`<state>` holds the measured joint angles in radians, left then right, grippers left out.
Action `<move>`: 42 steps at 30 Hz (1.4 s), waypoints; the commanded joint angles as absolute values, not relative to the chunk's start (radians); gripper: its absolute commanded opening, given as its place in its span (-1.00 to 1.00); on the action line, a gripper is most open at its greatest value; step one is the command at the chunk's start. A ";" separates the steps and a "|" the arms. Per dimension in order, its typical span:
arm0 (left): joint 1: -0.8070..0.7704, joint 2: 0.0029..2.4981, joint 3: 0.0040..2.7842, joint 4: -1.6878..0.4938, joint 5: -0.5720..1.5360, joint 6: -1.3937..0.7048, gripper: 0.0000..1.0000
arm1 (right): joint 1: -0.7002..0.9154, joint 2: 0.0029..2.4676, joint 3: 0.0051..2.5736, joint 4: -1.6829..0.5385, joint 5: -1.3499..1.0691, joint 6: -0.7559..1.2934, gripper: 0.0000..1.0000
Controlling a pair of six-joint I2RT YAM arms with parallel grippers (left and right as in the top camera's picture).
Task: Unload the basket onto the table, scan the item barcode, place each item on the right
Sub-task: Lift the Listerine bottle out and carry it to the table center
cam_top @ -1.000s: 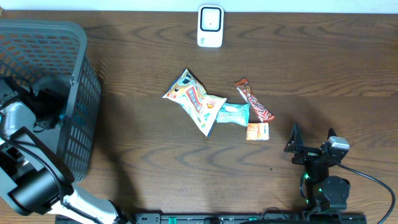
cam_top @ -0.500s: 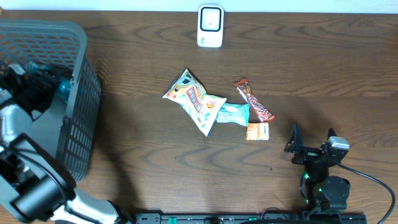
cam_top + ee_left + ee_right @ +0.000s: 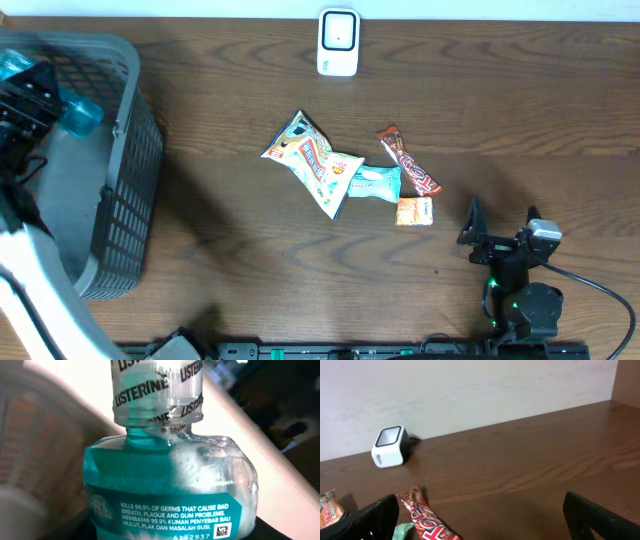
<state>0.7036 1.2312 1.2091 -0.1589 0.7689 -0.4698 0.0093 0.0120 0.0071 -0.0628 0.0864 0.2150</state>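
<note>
Over the back corner of the basket, your left gripper is clamped on the mouthwash bottle, cap pointing away from the wrist. The scanner sits well to its right, so the right arm is nearer to it. Your right gripper stands wide apart, empty, well apart from both.

You see a grey mesh basket at the left edge of the wooden table. Clustered mid-table are a white chip bag, teal wrapper, brown chocolate bar and small orange sachet.
</note>
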 commanded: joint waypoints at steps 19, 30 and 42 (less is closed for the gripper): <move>-0.013 1.128 1.214 -0.270 0.639 -0.551 -0.45 | 0.006 0.007 0.006 -0.064 0.095 0.201 0.98; -0.358 1.464 1.214 -0.244 0.459 -0.551 -0.45 | 0.006 0.007 0.006 -0.064 0.095 0.201 0.98; -0.580 1.731 1.214 -0.262 0.459 -0.579 -0.45 | 0.006 0.007 0.006 -0.064 0.095 0.201 0.99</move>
<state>-0.5453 1.7226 1.2083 -0.2504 0.4595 -0.5613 0.0093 0.0120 0.0071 -0.0628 0.0864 0.2153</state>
